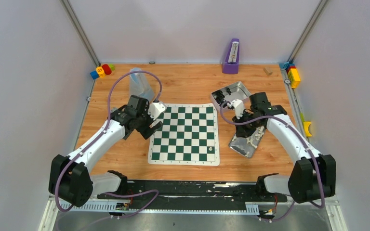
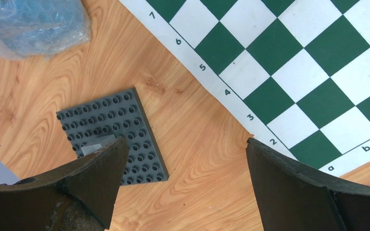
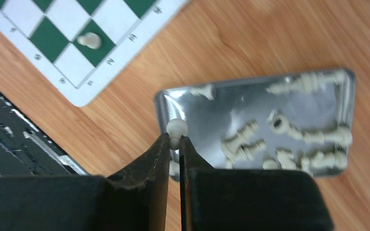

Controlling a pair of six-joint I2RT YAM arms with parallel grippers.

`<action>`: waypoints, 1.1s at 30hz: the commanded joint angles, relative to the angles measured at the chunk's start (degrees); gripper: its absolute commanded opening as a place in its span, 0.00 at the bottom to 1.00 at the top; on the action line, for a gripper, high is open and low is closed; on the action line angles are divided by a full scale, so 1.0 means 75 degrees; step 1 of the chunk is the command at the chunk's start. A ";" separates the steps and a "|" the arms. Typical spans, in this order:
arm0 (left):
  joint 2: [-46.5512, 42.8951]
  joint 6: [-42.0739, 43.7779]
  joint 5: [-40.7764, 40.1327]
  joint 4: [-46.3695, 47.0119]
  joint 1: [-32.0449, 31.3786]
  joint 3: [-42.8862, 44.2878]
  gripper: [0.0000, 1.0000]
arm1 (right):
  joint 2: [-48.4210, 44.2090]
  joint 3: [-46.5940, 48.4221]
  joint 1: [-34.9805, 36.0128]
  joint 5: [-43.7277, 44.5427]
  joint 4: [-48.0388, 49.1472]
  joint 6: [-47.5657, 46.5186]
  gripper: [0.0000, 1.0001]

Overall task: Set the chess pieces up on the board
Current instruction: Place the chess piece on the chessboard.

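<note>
The green and white board (image 1: pixel 185 134) lies flat at the table's middle. One cream pawn (image 1: pixel 210 149) stands near its near right corner and also shows in the right wrist view (image 3: pixel 89 40). My right gripper (image 3: pixel 174 137) is shut on a cream pawn (image 3: pixel 177 128) above the near-left corner of a metal tray (image 3: pixel 250 103). The tray holds several loose cream pieces (image 3: pixel 243 142). In the top view this gripper (image 1: pixel 247 129) hangs over the tray (image 1: pixel 244 144) right of the board. My left gripper (image 2: pixel 185 140) is open and empty above bare wood by the board's left border (image 2: pixel 231 91).
A dark grey studded plate (image 2: pixel 113 137) lies left of the board, partly under my left finger. A clear plastic bag (image 1: pixel 139 84) lies behind it. An open metal tray (image 1: pixel 231 92) sits at back right. A purple object (image 1: pixel 231 57) and coloured blocks (image 1: pixel 101 70) line the back edge.
</note>
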 commanded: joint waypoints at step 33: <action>-0.0110 -0.0471 0.0136 -0.0009 0.1430 0.0376 1.00 | 0.3918 0.2207 0.4656 0.0255 0.0721 0.1069 0.03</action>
